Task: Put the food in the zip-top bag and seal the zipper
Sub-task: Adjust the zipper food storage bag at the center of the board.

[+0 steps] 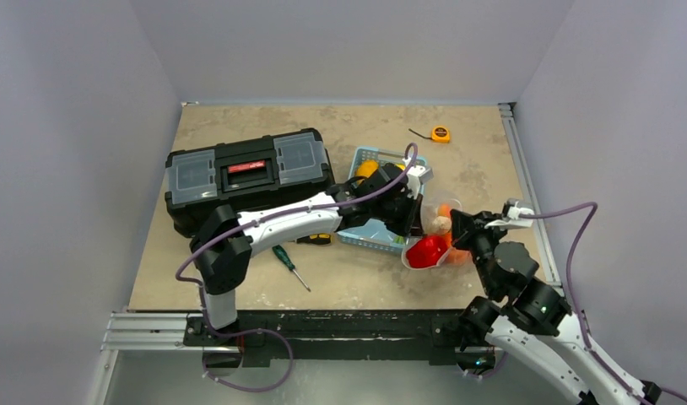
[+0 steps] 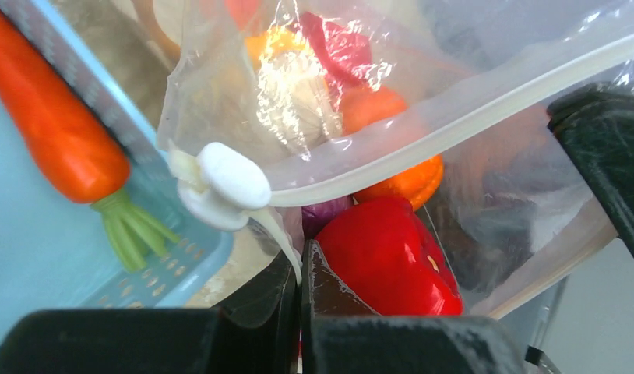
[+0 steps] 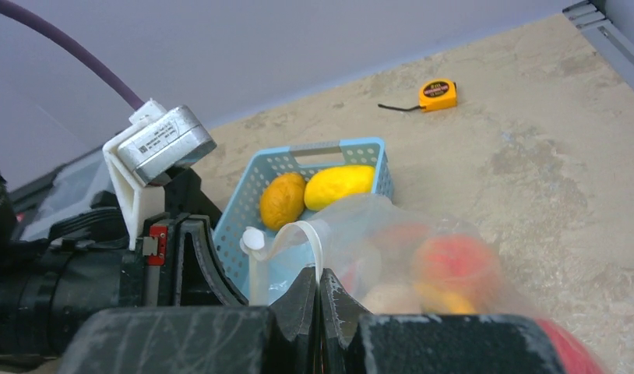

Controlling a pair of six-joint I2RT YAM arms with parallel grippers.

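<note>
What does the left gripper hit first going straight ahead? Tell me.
Probably the crinkly clear plastic zip-top bag it pinches, then the glossy red toy pepper inside, right ahead of the left gripper; depth is unclear.

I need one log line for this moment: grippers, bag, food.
left gripper: shut on zip-top bag | right gripper: shut on zip-top bag | zipper: open | food: some bagged, carrot in basket

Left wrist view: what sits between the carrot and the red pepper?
The zipper's white slider, at the corner of the zip-top bag, sits between the carrot and the red pepper; the left wrist view shows it.
</note>
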